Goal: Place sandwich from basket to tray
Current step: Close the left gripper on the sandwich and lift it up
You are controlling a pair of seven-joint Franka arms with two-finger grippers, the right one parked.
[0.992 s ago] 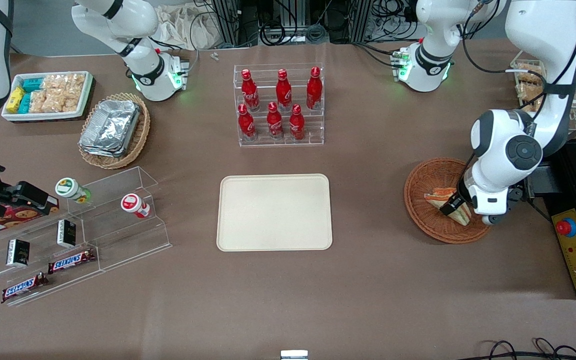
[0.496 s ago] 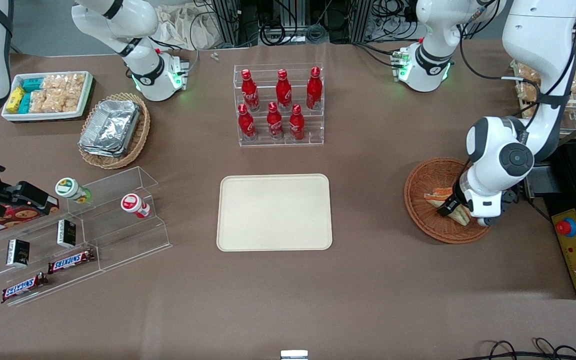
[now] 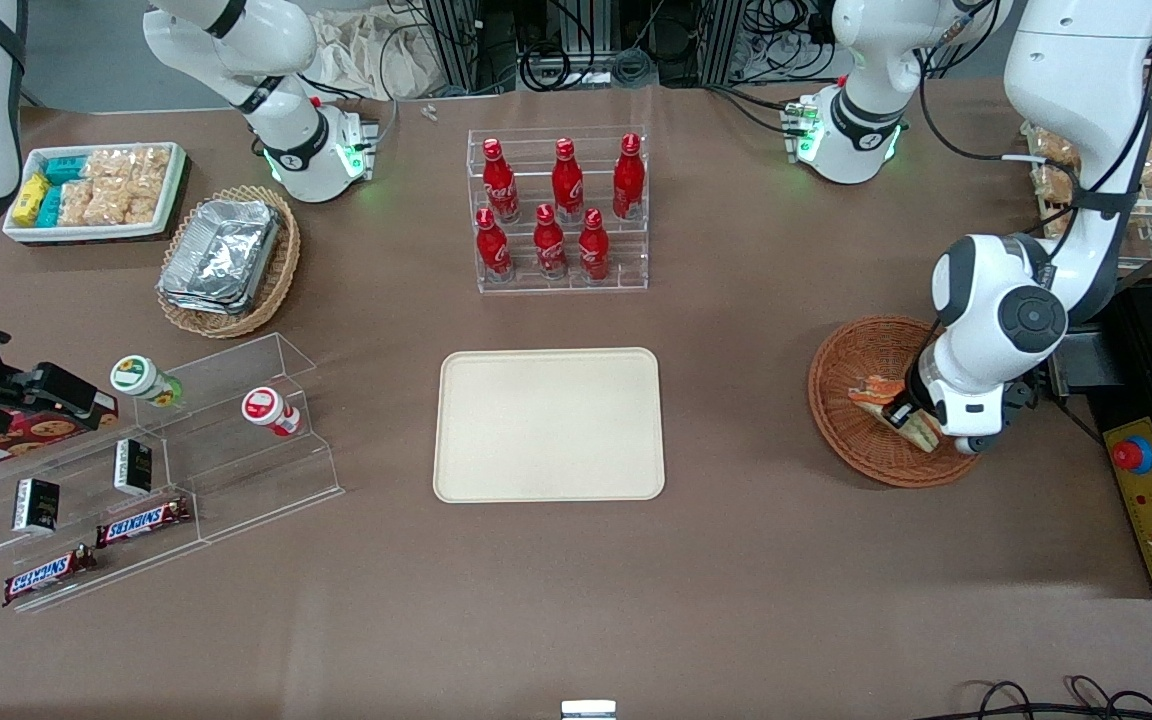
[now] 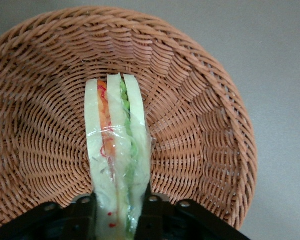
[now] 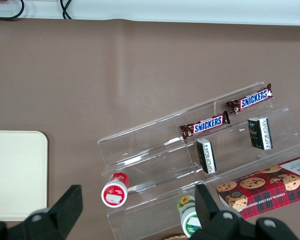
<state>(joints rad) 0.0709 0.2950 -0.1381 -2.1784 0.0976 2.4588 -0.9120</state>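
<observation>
Over basket (image 3: 861, 360): gripper (image 4: 121, 202) clamped on sandwich (image 4: 117, 150); tray (image 3: 548, 424) bare

tool (image 3: 900, 412) clamps sandwich (image 3: 894, 410) in basket (image 3: 861, 440) | bare table (image 3: 736, 400) between basket and tray (image 3: 549, 424)

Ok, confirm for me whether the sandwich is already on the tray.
No, the sandwich sits over the basket, pinched by the pincer; the tray holds nothing.
</observation>
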